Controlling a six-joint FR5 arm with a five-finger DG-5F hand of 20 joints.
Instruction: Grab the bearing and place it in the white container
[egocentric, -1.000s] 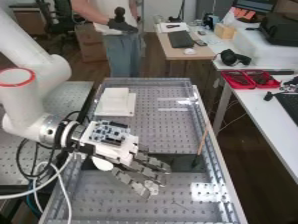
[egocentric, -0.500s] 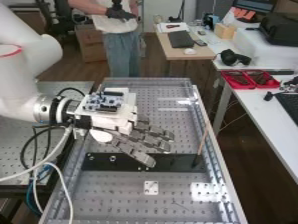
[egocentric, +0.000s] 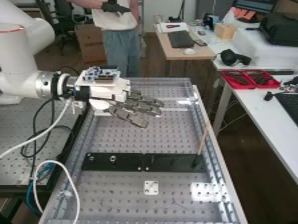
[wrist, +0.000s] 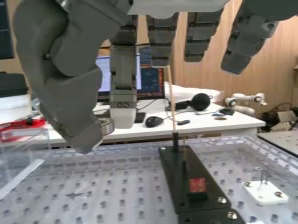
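Bearing (wrist: 107, 125) (silvery rim) in hand (egocentric: 137, 107)

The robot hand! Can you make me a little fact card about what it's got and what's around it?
Hand: above the bench
Holding: the bearing, pinched between thumb and finger
Black strip: lying flat across the bench
Thin stick: standing up at one end of the strip
White square plate: on the bench, apart from the strip

A silvery, round bearing (wrist: 106, 126) is pinched between the fingers (egocentric: 130, 117); the white container (egocentric: 101, 114), mostly hidden, is glimpsed beside them from above.
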